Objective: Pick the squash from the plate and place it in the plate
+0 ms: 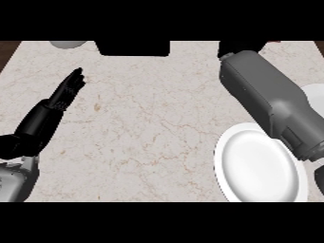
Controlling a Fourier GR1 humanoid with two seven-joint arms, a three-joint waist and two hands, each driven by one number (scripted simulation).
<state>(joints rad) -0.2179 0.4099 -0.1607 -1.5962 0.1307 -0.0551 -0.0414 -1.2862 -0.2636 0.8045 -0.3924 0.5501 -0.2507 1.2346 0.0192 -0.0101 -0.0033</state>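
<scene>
Our left hand is open; the right hand we cannot tell. Its grey arm may bump the round white plate.

One head view looks steeply down, close over the counter, a plate at its lower right.

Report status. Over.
Black left hand open, resting at left. Black right hand at top edge, state unclear. Squash partly visible at right edge, on farther plate. Near round white plate bare; grey right forearm crosses its rim.
</scene>
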